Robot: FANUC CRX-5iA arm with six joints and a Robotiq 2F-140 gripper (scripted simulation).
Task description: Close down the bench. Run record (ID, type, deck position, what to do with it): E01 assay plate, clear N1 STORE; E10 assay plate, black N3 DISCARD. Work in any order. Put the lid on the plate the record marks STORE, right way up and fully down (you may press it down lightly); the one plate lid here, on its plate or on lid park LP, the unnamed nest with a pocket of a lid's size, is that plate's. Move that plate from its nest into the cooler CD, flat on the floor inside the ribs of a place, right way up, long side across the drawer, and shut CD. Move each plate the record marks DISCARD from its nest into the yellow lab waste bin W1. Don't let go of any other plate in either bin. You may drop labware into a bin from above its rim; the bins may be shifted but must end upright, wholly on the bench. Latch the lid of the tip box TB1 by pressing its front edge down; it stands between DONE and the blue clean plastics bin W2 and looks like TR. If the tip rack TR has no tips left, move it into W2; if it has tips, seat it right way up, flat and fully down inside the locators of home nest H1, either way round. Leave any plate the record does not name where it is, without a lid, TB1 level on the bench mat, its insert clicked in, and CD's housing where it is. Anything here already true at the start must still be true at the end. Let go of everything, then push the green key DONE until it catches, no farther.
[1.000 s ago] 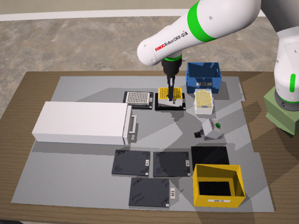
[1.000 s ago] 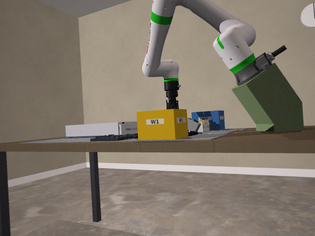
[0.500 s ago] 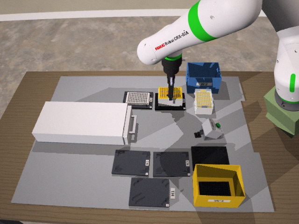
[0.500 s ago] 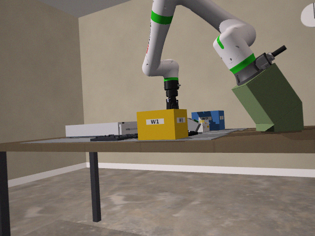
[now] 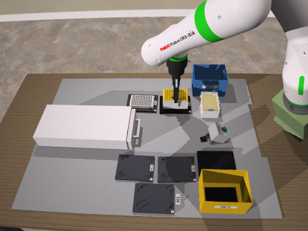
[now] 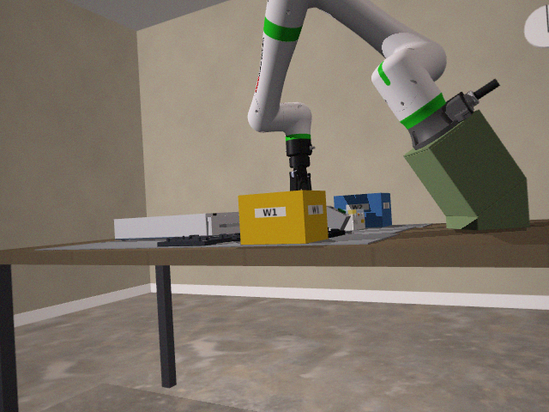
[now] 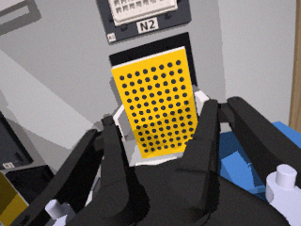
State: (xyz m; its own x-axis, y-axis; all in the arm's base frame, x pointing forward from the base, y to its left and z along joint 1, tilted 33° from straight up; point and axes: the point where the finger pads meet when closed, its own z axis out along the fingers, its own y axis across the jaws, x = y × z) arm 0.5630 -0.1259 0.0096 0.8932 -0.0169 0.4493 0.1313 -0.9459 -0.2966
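The tip rack TR (image 5: 174, 98) has a white body and a yellow top whose holes all look dark and empty in the wrist view (image 7: 157, 108). It is held just above a dark nest at the back of the mat, beside nest N2 (image 7: 147, 25). My gripper (image 5: 175, 100) comes straight down on it and is shut on its white body, one finger on each long side (image 7: 160, 129). Tip box TB1 (image 5: 209, 104) stands just right of it, in front of the blue bin W2 (image 5: 209, 79). The home nest H1 (image 5: 154, 198) lies empty at the front.
The cooler CD (image 5: 82, 126) is shut at the left. A pale plate (image 5: 142, 100) sits on N2. Nests N1 (image 5: 135, 167) and N3 (image 5: 177, 169) are empty. The yellow bin W1 holds a black plate (image 5: 221, 194). The green key DONE (image 5: 224, 129) sits on its grey box.
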